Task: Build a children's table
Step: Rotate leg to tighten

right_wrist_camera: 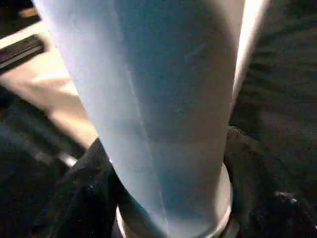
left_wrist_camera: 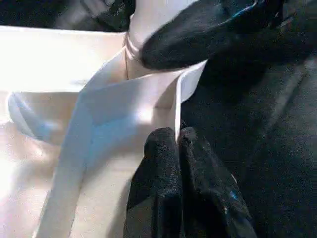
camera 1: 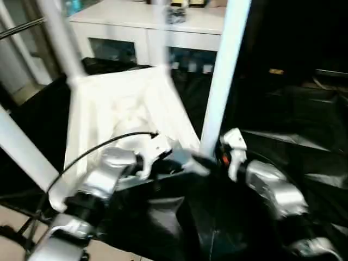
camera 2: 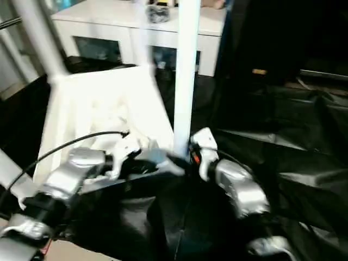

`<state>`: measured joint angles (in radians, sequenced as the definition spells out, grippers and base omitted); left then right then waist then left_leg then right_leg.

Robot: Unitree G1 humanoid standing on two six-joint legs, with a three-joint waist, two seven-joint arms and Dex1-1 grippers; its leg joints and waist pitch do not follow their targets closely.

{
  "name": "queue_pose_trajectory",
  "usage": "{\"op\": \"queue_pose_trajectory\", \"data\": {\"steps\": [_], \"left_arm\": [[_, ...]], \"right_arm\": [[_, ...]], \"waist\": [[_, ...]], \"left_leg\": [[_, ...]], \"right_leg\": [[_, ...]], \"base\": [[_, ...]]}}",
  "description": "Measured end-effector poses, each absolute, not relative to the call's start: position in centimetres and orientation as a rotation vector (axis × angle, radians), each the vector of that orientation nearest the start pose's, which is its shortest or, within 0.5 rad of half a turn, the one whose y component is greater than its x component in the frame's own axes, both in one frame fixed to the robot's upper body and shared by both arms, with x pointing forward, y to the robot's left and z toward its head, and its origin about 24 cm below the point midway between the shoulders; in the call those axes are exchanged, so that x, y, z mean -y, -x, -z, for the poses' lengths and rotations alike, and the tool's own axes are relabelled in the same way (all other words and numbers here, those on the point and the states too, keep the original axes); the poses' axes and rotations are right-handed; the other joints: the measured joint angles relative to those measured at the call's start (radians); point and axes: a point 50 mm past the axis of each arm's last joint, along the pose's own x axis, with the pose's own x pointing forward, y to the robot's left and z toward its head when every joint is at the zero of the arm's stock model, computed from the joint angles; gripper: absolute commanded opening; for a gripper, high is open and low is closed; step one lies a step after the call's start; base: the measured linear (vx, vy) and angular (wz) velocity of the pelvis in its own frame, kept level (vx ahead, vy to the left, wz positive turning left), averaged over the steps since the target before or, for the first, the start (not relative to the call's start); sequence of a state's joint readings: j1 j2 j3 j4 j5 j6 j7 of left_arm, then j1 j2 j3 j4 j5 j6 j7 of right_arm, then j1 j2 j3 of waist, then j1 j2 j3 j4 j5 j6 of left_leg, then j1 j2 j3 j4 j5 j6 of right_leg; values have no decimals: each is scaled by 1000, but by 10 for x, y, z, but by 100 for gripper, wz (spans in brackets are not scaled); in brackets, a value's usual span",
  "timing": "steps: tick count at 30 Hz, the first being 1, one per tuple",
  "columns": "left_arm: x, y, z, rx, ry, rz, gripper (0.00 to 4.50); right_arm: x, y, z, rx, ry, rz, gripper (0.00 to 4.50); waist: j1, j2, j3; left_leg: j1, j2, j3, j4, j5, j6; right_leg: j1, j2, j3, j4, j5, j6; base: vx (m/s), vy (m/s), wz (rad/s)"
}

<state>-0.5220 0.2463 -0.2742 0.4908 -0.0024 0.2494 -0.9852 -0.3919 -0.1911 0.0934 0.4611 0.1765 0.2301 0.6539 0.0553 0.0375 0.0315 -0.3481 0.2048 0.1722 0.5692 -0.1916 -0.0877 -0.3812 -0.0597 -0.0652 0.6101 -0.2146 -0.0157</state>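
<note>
The table top (camera 1: 122,117) lies upside down on the black cloth (camera 1: 293,157) of the work table, its ribbed underside facing up. Legs stand up from its corner sockets. One leg (camera 1: 225,76) rises at the near right corner, another leg (camera 1: 62,41) at the far left corner, and a third leg (camera 1: 24,152) leans out at the near left, its upper part cut off by the picture edge.

The left gripper (left_wrist_camera: 178,141) is closed: its two black fingers (left_wrist_camera: 158,188) are pressed together, with the thin side wall of the top between their tips, close to the near right socket. In the head views this gripper (camera 1: 163,149) reaches across the near edge of the top towards that corner.

The right gripper (camera 1: 209,160) is at the base of the near right leg. Its fingers (right_wrist_camera: 84,193) stand on both sides of the tube, just above the ring of the socket, and they lie against it, so the gripper holds the leg with jaws about half open.

Behind the work table there is a white cabinet (camera 1: 147,24) with glass doors
</note>
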Motion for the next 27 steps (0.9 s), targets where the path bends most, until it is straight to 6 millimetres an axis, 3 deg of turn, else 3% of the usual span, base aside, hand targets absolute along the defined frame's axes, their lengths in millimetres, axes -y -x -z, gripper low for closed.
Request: {"op": "queue_pose_trajectory", "data": {"steps": [3,8,9,11,13,20,27], "left_arm": [[-85,-316,-38,-430,-232,1073,0],[-76,-316,-37,-423,-207,1044,0],[-75,-316,-37,-423,-208,1049,0],[-75,-316,-38,-423,-209,1056,0],[-74,-315,-38,-421,-215,1064,0],[-87,-312,-40,-417,-241,1131,0],[-103,-306,-43,-430,-261,1236,0]], "right_arm": [[121,-323,-25,-334,-39,-548,258],[116,-328,-25,-312,-27,-477,258],[116,-328,-25,-310,-32,-482,314],[116,-328,-26,-308,-32,-486,314],[116,-328,-26,-305,-26,-492,342],[118,-322,-28,-284,30,-659,349],[132,-304,-30,-280,85,-900,349]], "waist": [[-3,0,0],[-1,2,-1],[-1,3,-2],[-1,3,-2],[0,3,-2],[0,3,-1],[7,4,0]], "left_leg": [[0,0,0,0,0,-1],[-1,0,0,0,0,-1],[-1,0,0,0,0,-1],[-1,0,0,0,0,-1],[-2,0,0,0,0,-1],[-3,0,0,-2,0,0],[-4,0,0,-2,0,0]], "right_leg": [[-1,0,0,0,1,0],[0,0,0,0,3,-3],[0,0,0,0,3,-3],[0,0,0,0,2,-3],[-1,0,0,-1,2,-3],[-2,0,0,-2,0,-3],[-2,0,0,-2,-1,-2]], "base": [[0,0,0],[0,0,0],[0,0,0],[0,0,0],[0,0,0],[0,0,0],[0,0,0]]}}
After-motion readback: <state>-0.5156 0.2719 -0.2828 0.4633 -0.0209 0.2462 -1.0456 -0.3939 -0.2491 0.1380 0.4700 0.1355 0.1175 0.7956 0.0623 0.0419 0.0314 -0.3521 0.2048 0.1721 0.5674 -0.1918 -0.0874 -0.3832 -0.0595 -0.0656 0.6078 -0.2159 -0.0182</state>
